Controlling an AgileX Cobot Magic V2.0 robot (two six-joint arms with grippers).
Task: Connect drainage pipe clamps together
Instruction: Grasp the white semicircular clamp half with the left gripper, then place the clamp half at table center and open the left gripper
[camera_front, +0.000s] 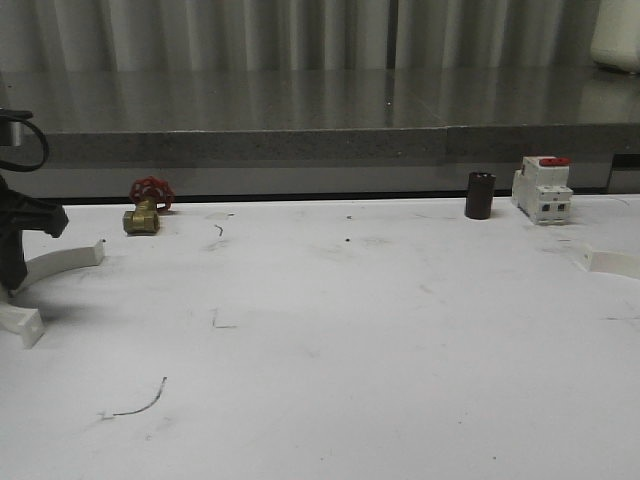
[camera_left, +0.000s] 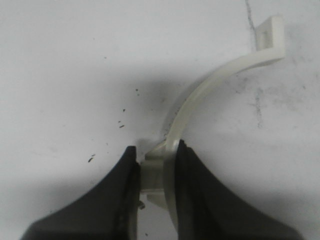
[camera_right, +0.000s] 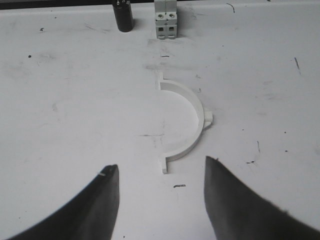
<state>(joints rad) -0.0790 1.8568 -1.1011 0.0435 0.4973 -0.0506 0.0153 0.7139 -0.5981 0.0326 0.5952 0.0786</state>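
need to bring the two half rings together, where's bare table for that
The wide middle of the table is bare, between the left half ring in the left hand and the right half ring. Valve, black cap and breaker crowd the back edge.

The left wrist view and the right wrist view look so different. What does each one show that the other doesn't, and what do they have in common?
Left wrist view: the left end effector is shut on one white half-ring, pinching it at its middle.

Right wrist view: the right end effector is open above the other half-ring, which lies loose on the table. Beyond it stand a dark cylinder and a white breaker.

Both: a white curved clamp half on the scuffed white table.
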